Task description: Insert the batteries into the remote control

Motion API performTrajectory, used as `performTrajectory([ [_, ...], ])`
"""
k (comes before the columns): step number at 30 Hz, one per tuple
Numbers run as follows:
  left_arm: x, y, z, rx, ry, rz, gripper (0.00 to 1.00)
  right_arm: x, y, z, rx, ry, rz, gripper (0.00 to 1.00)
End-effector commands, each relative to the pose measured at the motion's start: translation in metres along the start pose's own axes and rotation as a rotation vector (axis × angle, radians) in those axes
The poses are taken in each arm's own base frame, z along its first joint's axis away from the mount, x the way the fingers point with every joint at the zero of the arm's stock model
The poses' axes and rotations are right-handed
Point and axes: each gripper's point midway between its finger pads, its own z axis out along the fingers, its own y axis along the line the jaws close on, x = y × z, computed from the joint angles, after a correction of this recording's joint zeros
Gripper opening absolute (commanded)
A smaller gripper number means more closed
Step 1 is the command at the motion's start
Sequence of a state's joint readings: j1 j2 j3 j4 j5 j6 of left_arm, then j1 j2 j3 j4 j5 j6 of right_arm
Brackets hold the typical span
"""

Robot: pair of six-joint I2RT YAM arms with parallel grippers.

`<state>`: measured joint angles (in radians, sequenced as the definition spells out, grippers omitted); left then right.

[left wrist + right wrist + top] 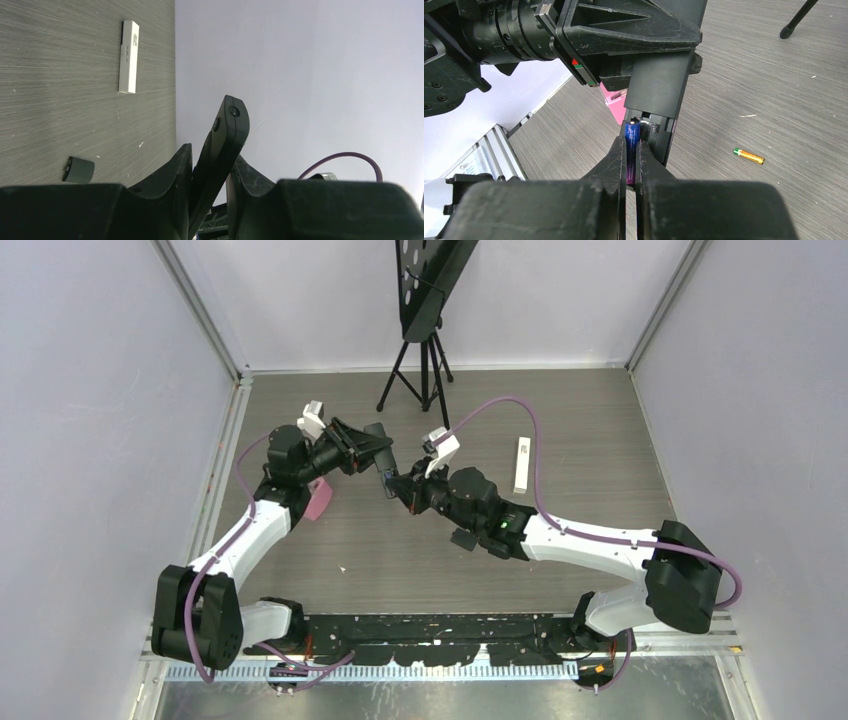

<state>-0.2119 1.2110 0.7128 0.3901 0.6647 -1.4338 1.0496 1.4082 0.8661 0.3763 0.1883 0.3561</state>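
My left gripper point(212, 154) is shut on a black remote control point(227, 132), held above the table with one end sticking out past the fingers. In the right wrist view the remote control point(659, 95) shows its open battery bay. My right gripper point(631, 142) is shut on a purple-blue battery point(631, 137), whose tip lies in the bay by a spring contact. An orange-yellow battery point(749, 156) lies loose on the table to the right. From above, the left gripper point(378, 455) and the right gripper point(398, 486) meet at mid-table.
A white remote point(521, 464) lies on the table at the right. A dark battery cover point(79, 169) rests on the wood surface. A pink object point(318, 498) sits under the left arm. A black tripod point(425, 370) stands at the back.
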Motion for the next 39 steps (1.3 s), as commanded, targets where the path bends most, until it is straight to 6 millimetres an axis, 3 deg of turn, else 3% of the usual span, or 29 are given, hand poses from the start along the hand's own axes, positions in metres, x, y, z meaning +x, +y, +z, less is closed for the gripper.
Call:
performTrajectory([
  [1,0.003,-0.160,-0.042,0.457,-0.048,0.135,0.00,0.213,-0.048,-0.086,0.082,0.773,-0.095,0.00],
  [9,0.013,-0.180,-0.053,0.533,-0.029,0.243,0.00,0.227,-0.053,-0.087,0.125,0.855,-0.091,0.00],
  [16,0.016,-0.183,-0.057,0.524,-0.018,0.230,0.00,0.229,-0.062,-0.082,0.178,0.829,-0.096,0.00],
  [23,0.019,-0.174,-0.055,0.507,-0.004,0.238,0.00,0.199,-0.061,-0.070,0.221,0.708,-0.079,0.01],
  [29,0.024,-0.136,-0.048,0.415,0.018,0.220,0.00,0.157,-0.042,-0.053,0.206,0.621,-0.050,0.07],
  [34,0.025,-0.115,-0.043,0.372,0.026,0.189,0.00,0.142,-0.038,-0.055,0.217,0.623,-0.051,0.12],
  [39,0.021,-0.110,-0.040,0.354,0.020,0.175,0.00,0.128,-0.038,-0.059,0.227,0.592,-0.049,0.16],
])
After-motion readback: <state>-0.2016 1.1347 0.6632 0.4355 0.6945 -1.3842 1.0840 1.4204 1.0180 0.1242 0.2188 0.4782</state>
